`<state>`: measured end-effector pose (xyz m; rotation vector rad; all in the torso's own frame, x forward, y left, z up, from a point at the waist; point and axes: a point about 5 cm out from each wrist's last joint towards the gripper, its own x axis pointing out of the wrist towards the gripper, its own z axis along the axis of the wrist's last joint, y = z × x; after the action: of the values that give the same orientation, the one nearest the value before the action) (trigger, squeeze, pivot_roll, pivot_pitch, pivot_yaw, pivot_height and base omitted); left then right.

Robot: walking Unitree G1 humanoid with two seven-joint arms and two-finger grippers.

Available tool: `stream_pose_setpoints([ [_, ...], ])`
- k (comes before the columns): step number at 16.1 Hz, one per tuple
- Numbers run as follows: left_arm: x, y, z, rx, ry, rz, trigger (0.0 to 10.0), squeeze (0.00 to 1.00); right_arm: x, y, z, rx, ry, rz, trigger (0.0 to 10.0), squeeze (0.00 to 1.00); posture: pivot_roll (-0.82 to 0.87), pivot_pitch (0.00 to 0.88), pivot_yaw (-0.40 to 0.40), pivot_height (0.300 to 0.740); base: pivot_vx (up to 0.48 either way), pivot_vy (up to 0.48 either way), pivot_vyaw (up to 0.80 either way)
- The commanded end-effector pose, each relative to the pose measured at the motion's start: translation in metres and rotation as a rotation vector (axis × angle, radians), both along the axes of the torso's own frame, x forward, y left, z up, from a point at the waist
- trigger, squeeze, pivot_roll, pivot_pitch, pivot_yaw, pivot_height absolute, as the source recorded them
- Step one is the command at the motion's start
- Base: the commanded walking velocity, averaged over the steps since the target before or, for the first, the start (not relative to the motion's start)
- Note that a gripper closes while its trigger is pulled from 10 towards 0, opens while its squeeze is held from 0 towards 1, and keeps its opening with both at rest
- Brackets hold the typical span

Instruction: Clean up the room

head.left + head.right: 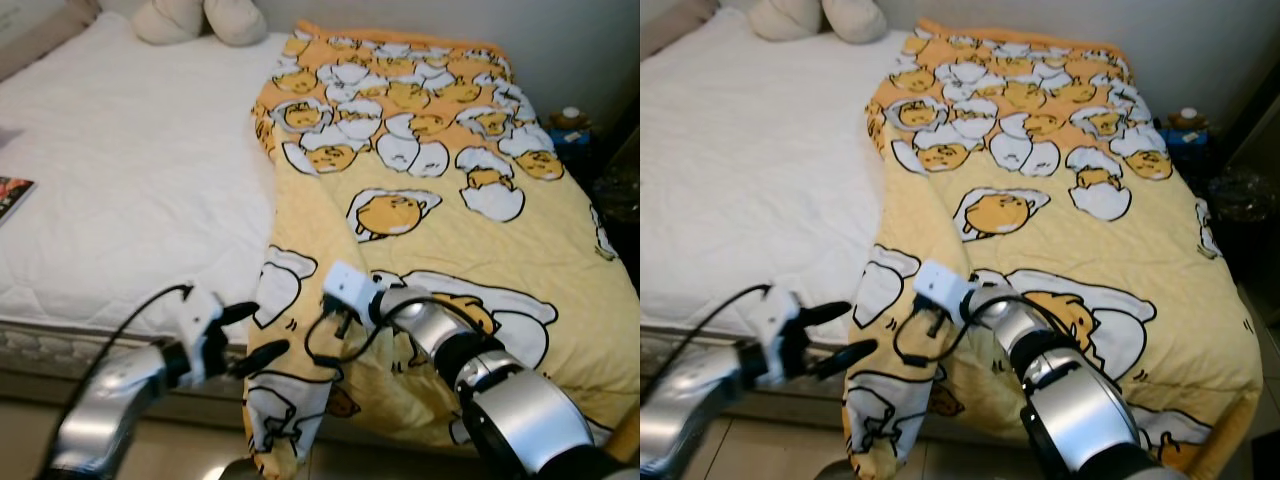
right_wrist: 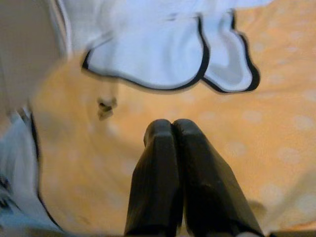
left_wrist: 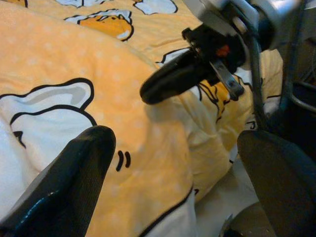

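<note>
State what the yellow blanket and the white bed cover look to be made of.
Yellow blanket: soft printed fabric, matte, probably cotton or polyester; it folds and drapes over the bed edge. White bed cover: quilted padded textile, matte; faint stitched pattern shows.

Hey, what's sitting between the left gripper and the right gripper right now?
Only the folded edge of the yellow cartoon blanket lies between the open left gripper and the shut right gripper, as the left eye view shows; the right gripper's fingers are pressed together above it.

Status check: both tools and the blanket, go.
Left tool open, at the yellow blanket edge hanging off the bed. Right tool shut, fingertips above the blanket, no fold seen between them. Nothing blocking.
</note>
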<state>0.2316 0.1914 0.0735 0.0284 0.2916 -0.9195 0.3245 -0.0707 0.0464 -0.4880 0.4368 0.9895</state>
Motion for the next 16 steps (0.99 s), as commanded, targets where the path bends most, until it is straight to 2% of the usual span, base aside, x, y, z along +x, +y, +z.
stream_pose_setpoints([
  [1,0.0,0.003,0.012,-0.005,-0.016,0.031,10.0,0.0,0.001,-0.006,0.002,0.082,0.029,-0.047,0.0,0.0,0.08,0.0,-0.006,0.74,0.0,0.0,0.0],
  [4,0.002,0.002,0.011,0.001,0.036,0.085,10.0,0.0,0.004,-0.009,0.005,0.12,0.034,-0.083,0.0,0.0,0.08,0.0,-0.014,0.74,0.0,0.0,0.0],
  [5,0.0,0.0,0.001,0.027,0.068,0.067,10.0,0.0,0.003,-0.01,0.004,0.09,0.024,-0.057,0.0,0.0,0.08,0.0,-0.024,0.74,0.0,0.0,0.0],
  [8,-0.003,0.0,-0.007,0.036,0.093,0.088,10.0,0.0,-0.003,-0.012,-0.004,-0.087,-0.052,0.064,0.0,0.0,0.08,0.0,-0.024,0.74,0.0,0.0,0.0],
  [11,0.001,0.0,-0.021,0.034,0.122,0.141,10.0,0.0,-0.006,-0.01,-0.008,-0.148,-0.087,0.108,0.0,0.0,0.08,0.0,-0.021,0.74,0.0,0.0,0.0],
  [12,0.003,0.003,-0.028,0.051,0.138,0.164,10.0,0.0,-0.005,-0.01,-0.005,-0.119,-0.088,0.099,0.0,0.0,0.08,0.0,-0.026,0.74,0.0,0.0,0.0],
  [13,0.004,0.004,-0.03,0.056,0.14,0.175,10.0,0.0,-0.004,-0.01,-0.003,-0.094,-0.091,0.087,0.7,0.18,0.08,0.0,-0.027,0.74,0.0,0.0,0.0],
  [14,0.008,0.008,-0.032,0.057,0.14,0.193,10.0,0.0,-0.001,-0.012,0.0,-0.071,-0.096,0.069,10.0,1.0,0.08,0.0,-0.028,0.74,0.0,0.0,0.0],
  [16,0.013,0.009,-0.032,0.042,0.14,0.19,10.0,0.0,0.001,-0.016,0.005,-0.046,-0.082,0.081,10.0,1.0,0.07,0.0,-0.028,0.74,0.0,0.0,0.0],
])
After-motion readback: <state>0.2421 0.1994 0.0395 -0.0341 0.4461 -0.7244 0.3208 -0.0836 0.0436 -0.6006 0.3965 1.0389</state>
